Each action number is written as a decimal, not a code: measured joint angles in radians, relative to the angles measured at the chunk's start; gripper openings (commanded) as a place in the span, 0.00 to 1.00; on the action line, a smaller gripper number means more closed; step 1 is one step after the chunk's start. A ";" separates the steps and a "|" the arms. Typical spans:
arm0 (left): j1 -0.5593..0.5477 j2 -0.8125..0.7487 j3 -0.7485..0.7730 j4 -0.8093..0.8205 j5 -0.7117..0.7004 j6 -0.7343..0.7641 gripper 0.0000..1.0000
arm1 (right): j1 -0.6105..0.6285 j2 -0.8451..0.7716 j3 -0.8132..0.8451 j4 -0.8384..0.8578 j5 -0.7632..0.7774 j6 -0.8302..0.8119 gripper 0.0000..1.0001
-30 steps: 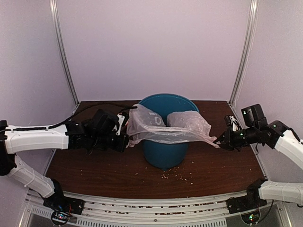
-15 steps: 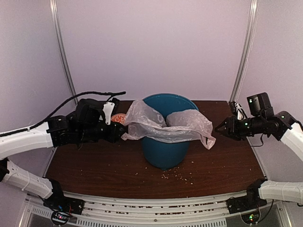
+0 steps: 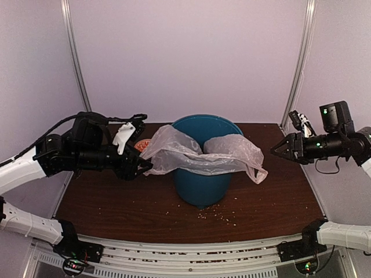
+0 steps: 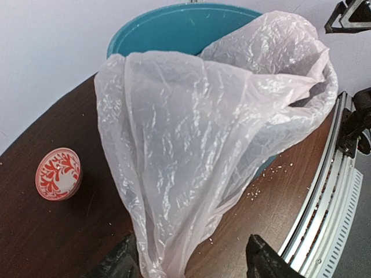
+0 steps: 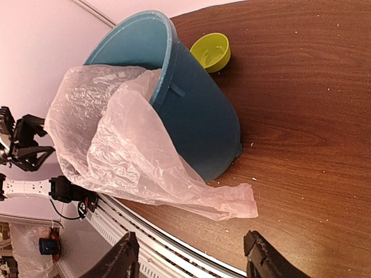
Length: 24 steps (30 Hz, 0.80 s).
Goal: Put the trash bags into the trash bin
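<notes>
The teal-blue trash bin (image 3: 200, 185) stands upright mid-table. The pale-pink crinkly trash bag (image 3: 197, 153) lies draped over its near rim, one end hanging off each side. My left gripper (image 3: 145, 168) is left of the bin and open. In the left wrist view the bag's (image 4: 197, 133) narrow tail hangs between its wide-apart fingers (image 4: 119, 263), close to the left one, with nothing pinched. My right gripper (image 3: 277, 149) is open to the right of the bin, clear of the bag. The bag's loose end (image 5: 232, 202) droops ahead of its fingers (image 5: 264, 260).
A small lime-green bowl (image 5: 211, 51) sits beyond the bin. A round red-and-white patterned lid or dish (image 4: 58, 174) lies on the brown table (image 3: 116, 208) left of the bin. Crumbs (image 3: 217, 217) are scattered in front of it. A metal rail (image 3: 191, 249) runs along the near edge.
Both grippers have opened and let go of the bag's ends. Each arm has drawn back outward and upward. The bag has slackened and sagged over the bin's rim.
</notes>
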 measured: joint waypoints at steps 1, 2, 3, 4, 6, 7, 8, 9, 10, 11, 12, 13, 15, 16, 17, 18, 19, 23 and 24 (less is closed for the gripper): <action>-0.002 -0.003 0.012 -0.005 -0.001 0.014 0.65 | 0.000 0.001 -0.006 -0.001 -0.003 -0.011 0.64; -0.003 -0.005 0.029 -0.013 -0.004 0.033 0.65 | 0.000 0.001 -0.014 -0.002 -0.003 -0.023 0.65; -0.006 -0.005 0.044 -0.015 -0.010 0.049 0.65 | 0.000 0.001 -0.023 -0.002 -0.003 -0.037 0.66; -0.010 -0.003 0.057 -0.016 -0.020 0.063 0.65 | 0.000 0.001 -0.030 -0.002 -0.004 -0.046 0.67; -0.023 0.008 0.084 -0.017 -0.041 0.089 0.65 | 0.001 0.003 -0.048 0.006 -0.004 -0.063 0.68; -0.031 0.019 0.098 -0.016 -0.053 0.102 0.65 | 0.003 0.005 -0.057 0.012 -0.004 -0.070 0.68; -0.039 0.032 0.110 -0.016 -0.065 0.114 0.65 | 0.008 0.008 -0.066 0.021 -0.004 -0.075 0.68; -0.049 0.047 0.122 -0.015 -0.077 0.127 0.66 | 0.012 0.011 -0.077 0.032 -0.004 -0.079 0.69; -0.056 0.061 0.129 -0.016 -0.090 0.137 0.66 | 0.018 0.015 -0.088 0.045 -0.004 -0.081 0.69; -0.064 0.076 0.134 -0.015 -0.106 0.146 0.66 | 0.027 0.020 -0.099 0.060 -0.004 -0.082 0.69; -0.070 0.089 0.134 -0.016 -0.124 0.155 0.66 | 0.041 0.027 -0.109 0.069 -0.004 -0.084 0.70; -0.074 0.097 0.134 -0.020 -0.138 0.161 0.66 | 0.055 0.035 -0.117 0.080 -0.003 -0.088 0.70; -0.077 0.106 0.134 -0.031 -0.173 0.171 0.66 | 0.092 0.053 -0.129 0.100 -0.002 -0.099 0.70; -0.077 0.107 0.134 -0.036 -0.191 0.173 0.67 | 0.109 0.061 -0.132 0.105 -0.002 -0.102 0.70; -0.077 0.105 0.134 -0.040 -0.209 0.174 0.67 | 0.135 0.070 -0.134 0.110 0.006 -0.105 0.70; -0.077 0.102 0.134 -0.042 -0.222 0.174 0.68 | 0.161 0.079 -0.135 0.114 0.014 -0.107 0.70; -0.077 0.098 0.134 -0.044 -0.229 0.174 0.71 | 0.186 0.088 -0.135 0.120 0.023 -0.108 0.70; -0.077 0.043 0.116 -0.054 -0.236 0.173 0.79 | 0.274 0.127 -0.135 0.146 0.061 -0.118 0.64; -0.077 0.025 0.111 -0.062 -0.236 0.173 0.79 | 0.285 0.133 -0.135 0.152 0.069 -0.120 0.62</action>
